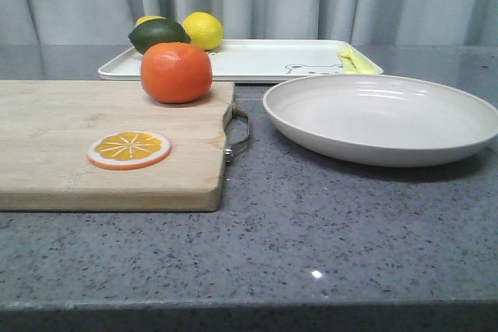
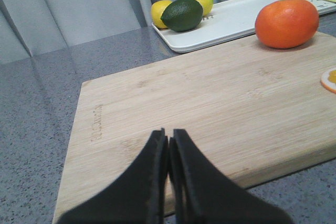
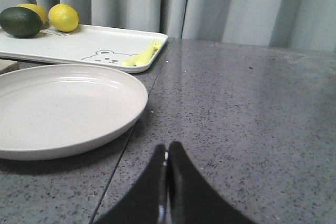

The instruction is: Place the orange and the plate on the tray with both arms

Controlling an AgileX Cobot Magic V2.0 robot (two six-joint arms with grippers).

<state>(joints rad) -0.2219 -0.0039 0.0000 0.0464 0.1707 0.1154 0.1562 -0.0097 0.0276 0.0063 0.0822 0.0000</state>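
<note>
On wooden board, glossy orange [image 1: 176,72], round plate [image 1: 381,118] beside (both fingers together).

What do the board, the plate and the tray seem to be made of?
Board: pale wood, perhaps bamboo, matte; fine straight grain shows, and a metal handle sits on its end.
Plate: off-white, smooth, with a soft sheen and highlights near the rim; ceramic or melamine, I cannot tell which.
Tray: white, smooth, with a thin low rim and a printed bear; it looks like plastic or melamine.
</note>
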